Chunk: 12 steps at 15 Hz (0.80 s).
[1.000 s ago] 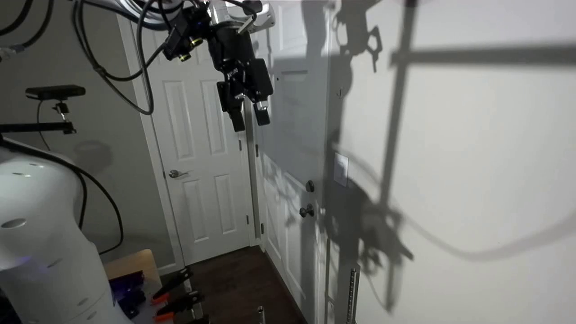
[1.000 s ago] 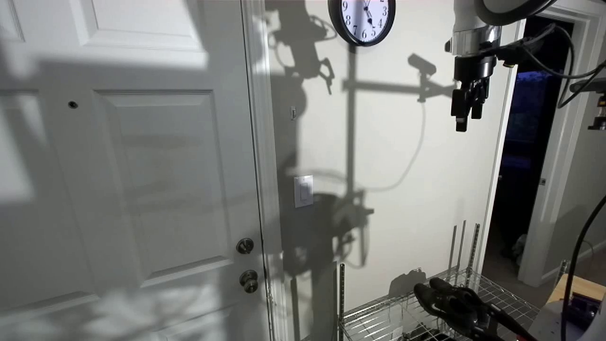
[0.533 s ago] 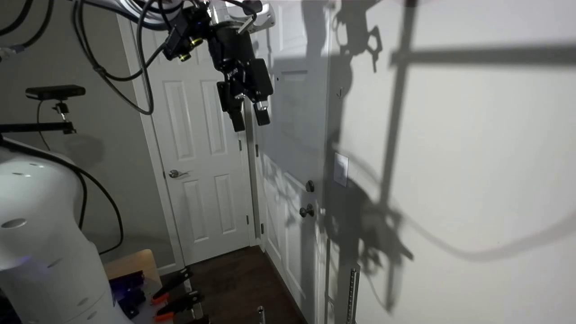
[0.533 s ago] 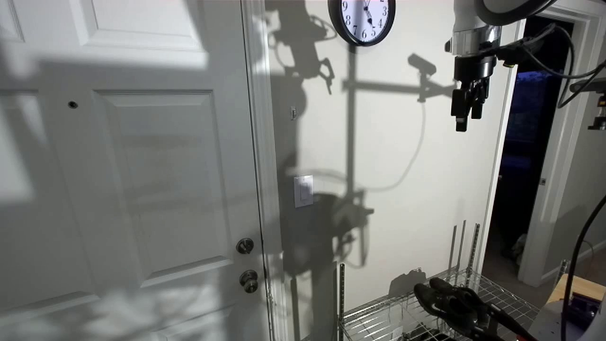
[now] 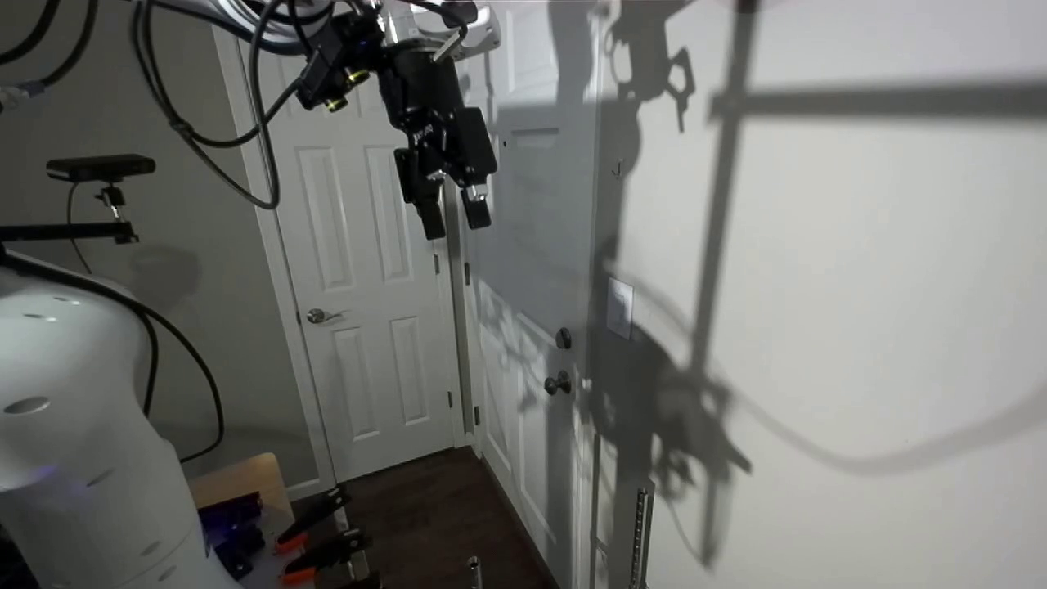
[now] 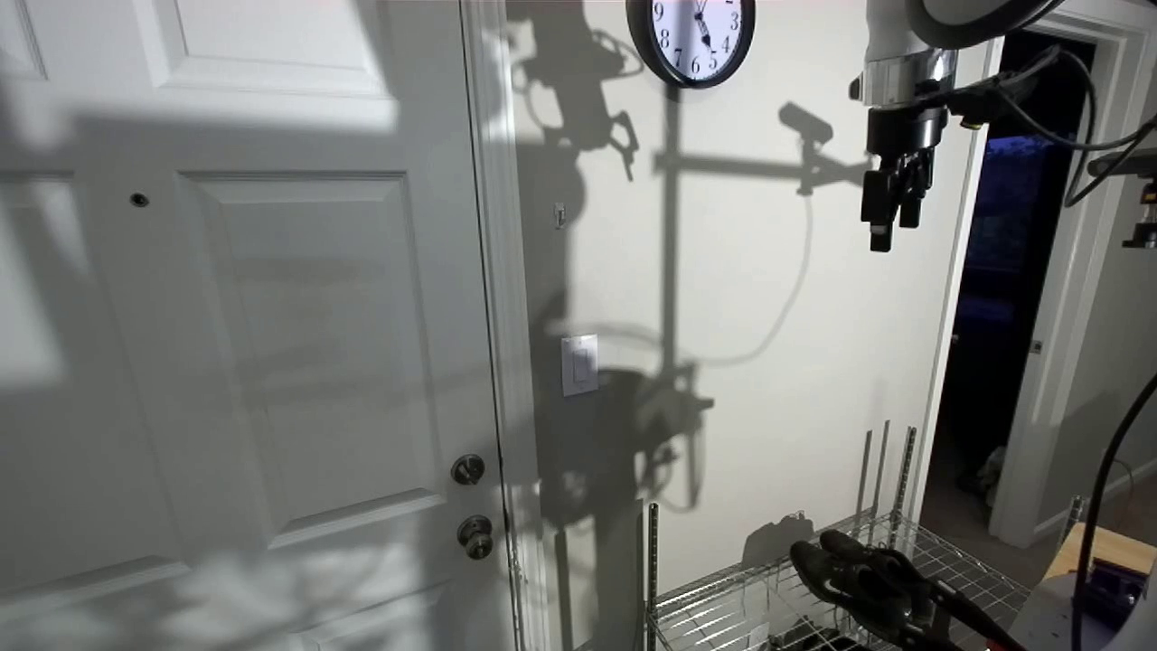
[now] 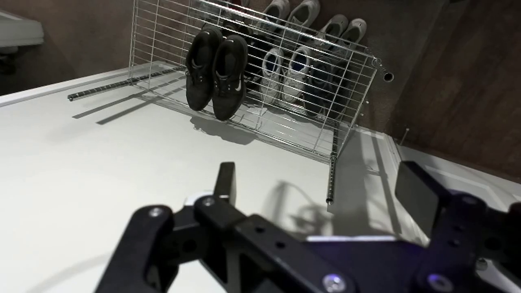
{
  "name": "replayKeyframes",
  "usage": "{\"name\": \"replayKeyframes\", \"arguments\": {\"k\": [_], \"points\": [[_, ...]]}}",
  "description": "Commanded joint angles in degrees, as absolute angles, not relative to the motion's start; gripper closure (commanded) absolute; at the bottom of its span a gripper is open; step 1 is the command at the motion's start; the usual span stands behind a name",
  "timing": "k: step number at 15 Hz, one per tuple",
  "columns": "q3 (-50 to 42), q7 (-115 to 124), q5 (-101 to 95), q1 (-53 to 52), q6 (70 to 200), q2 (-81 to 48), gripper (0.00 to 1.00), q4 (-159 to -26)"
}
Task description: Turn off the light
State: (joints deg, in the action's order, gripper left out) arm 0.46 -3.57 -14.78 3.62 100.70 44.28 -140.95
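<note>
A white rocker light switch in a white plate is on the pale wall beside the door frame. It also shows in an exterior view, with arm shadow around it. It does not show in the wrist view. My black gripper points downward, high up and well apart from the switch. In an exterior view my gripper hangs to the right of the switch and higher in the picture. In the wrist view its fingers are wide apart with nothing between them. The lamp itself is out of view, but the room is lit.
A wire shelf with dark shoes on it stands low against the wall, with upright metal posts. A white door with knobs is beside the switch. A round clock hangs above. Cables loop from the arm.
</note>
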Motion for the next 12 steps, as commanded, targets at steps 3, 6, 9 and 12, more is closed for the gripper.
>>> {"name": "replayKeyframes", "arguments": {"k": [3, 6, 9, 12], "points": [[-1.28, -3.57, -15.29, 2.78, 103.53, 42.22, 0.00, -140.98], [-2.10, -4.15, -15.65, 2.48, 111.68, 39.50, 0.00, -141.55], [-2.84, -4.68, -15.15, 2.27, 125.16, 33.35, 0.00, -141.64], [-3.23, -5.59, -14.06, 1.89, 135.64, 26.20, 0.00, -140.44]]}}
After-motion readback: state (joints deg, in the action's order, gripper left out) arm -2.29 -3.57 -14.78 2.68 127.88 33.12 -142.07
